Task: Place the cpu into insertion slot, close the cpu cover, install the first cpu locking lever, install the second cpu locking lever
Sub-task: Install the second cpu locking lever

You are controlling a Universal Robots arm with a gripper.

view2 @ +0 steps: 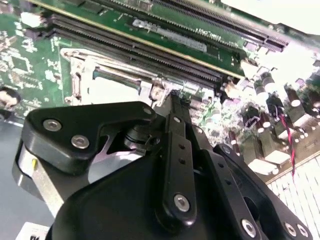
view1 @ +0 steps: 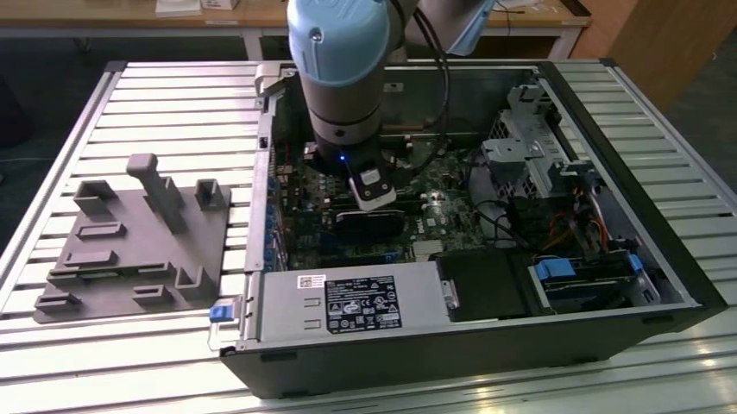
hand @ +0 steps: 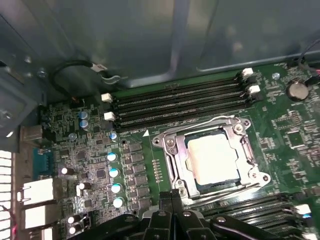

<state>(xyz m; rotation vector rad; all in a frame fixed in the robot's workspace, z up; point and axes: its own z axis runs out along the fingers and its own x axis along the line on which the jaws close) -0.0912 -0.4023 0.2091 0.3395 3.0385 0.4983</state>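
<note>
In the first wrist view the cpu [hand: 212, 159], a flat square with a silver-grey top, lies in the insertion slot [hand: 192, 181] on the green motherboard. The silvery cpu cover [hand: 171, 150] lies flat around it, and thin wire levers run along the frame's edges. My gripper [hand: 172, 195] is shut, its black fingers pressed together just beside the socket's corner with nothing visibly between them. The second wrist view has the gripper [view2: 172, 97] tip close to the cover [view2: 80, 67] and the cpu [view2: 107, 92]. In the exterior view the gripper [view1: 371, 200] reaches down into the open computer case.
Long black memory slots [hand: 180, 102] run beside the socket, and capacitors [hand: 114, 172] stand near the fingers. The case walls, a drive cage [view1: 530, 147] and the power supply [view1: 345, 306] hem in the arm. A grey fixture plate [view1: 133, 241] lies on the slatted table at the exterior view's left.
</note>
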